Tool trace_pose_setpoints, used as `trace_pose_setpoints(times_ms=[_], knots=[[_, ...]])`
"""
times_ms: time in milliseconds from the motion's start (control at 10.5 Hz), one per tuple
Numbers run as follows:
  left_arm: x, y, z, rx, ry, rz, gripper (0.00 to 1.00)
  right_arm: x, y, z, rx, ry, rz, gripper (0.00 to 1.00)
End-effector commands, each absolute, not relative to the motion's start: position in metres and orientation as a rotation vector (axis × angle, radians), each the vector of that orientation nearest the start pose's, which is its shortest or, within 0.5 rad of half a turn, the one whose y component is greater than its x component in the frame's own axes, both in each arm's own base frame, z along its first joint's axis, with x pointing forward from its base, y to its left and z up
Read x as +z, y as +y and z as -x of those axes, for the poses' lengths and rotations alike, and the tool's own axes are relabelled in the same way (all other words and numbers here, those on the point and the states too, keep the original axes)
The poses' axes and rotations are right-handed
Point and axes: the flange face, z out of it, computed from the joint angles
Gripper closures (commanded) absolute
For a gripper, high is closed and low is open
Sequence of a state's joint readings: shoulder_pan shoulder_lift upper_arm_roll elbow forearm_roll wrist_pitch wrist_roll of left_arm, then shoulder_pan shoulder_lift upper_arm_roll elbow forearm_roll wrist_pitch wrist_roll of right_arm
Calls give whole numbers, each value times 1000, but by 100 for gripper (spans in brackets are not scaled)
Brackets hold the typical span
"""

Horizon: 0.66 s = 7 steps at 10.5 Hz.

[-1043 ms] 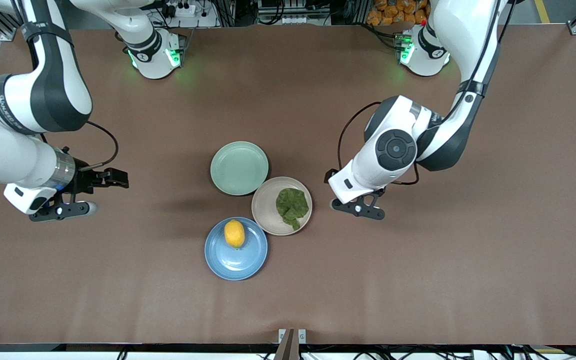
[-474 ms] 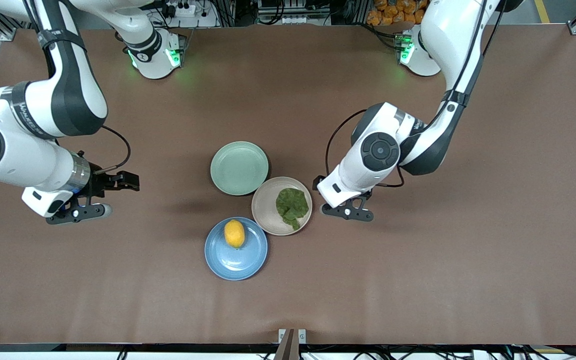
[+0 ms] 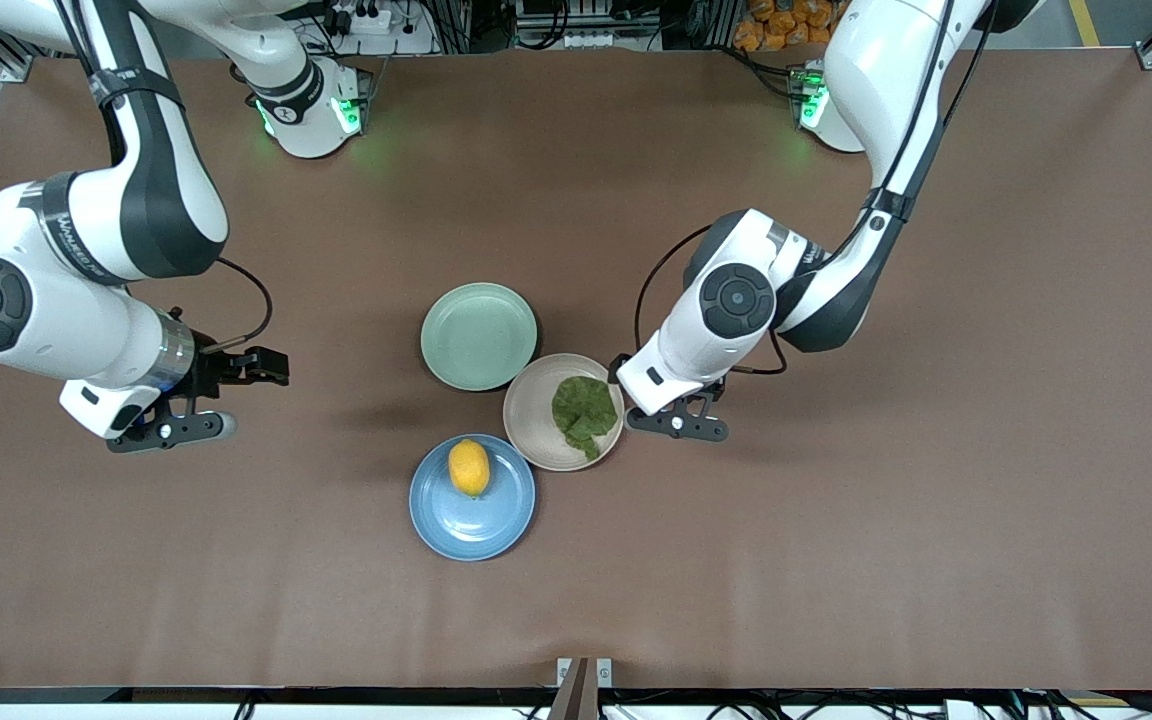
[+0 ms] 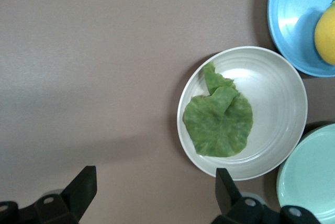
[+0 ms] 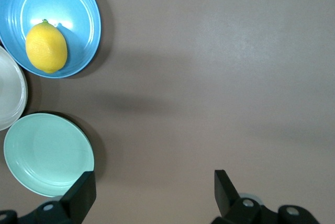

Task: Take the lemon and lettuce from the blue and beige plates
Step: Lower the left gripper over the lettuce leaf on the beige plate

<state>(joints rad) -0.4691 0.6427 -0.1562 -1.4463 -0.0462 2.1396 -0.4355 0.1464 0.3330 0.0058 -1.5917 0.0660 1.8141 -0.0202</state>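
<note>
My right gripper [image 3: 198, 402] hovers over bare table toward the right arm's end, fingers spread wide, empty. The lemon [image 3: 469, 467] sits on the blue plate [image 3: 472, 525], the lettuce [image 3: 584, 408] on the beige plate [image 3: 532, 412]. My left gripper [image 3: 678, 412] hangs just beside the beige plate, fingers wide, empty.

A wide brown matte tabletop [image 3: 936, 560] fills nearly the whole front view. Above its top edge runs a dark strip of cables, metal framing and orange objects [image 3: 786, 22]. Green light glows on the tabletop near that edge. A small metal bracket [image 3: 583, 672] sits at its lower edge.
</note>
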Motion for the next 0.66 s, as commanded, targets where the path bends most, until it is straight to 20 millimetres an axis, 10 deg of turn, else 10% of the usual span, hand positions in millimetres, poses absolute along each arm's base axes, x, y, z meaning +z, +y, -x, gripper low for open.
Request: trace_pose_setpoints(times_ms=[0, 569], knots=[[311, -420, -600, -19, 171, 3299, 0, 425, 112, -639, 183, -192, 3076, 0], [284, -445, -587, -79, 31, 3261, 0, 411, 134, -641, 174, -109, 3087, 0]])
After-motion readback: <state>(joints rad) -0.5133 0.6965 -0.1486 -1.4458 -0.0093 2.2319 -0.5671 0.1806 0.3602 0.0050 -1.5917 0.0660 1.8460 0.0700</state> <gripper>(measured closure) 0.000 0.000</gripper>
